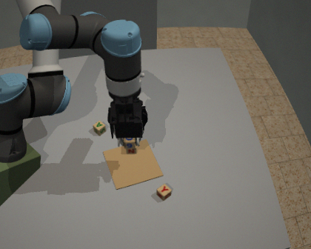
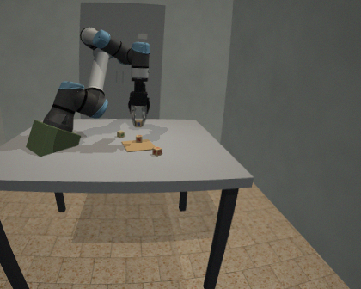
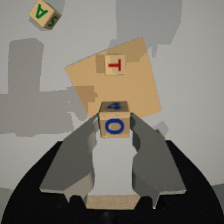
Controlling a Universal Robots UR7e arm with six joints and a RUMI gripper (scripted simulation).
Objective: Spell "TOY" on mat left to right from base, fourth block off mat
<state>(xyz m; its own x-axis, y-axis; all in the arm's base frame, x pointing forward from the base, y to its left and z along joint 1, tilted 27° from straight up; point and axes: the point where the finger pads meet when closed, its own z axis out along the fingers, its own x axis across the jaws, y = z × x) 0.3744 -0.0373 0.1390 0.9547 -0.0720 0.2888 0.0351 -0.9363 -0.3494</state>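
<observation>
The gripper is shut on the O block, holding it raised with the blue O on top. The T block sits on the mat near its back edge; in the wrist view its bar is to the right. Its top is hidden in the top view. The Y block lies off the mat, past its front right corner. The A block lies off the mat, behind and left.
The arm's green base block stands at the left of the table. The arm reaches over the table from there. Arm shadows fall across part of the mat.
</observation>
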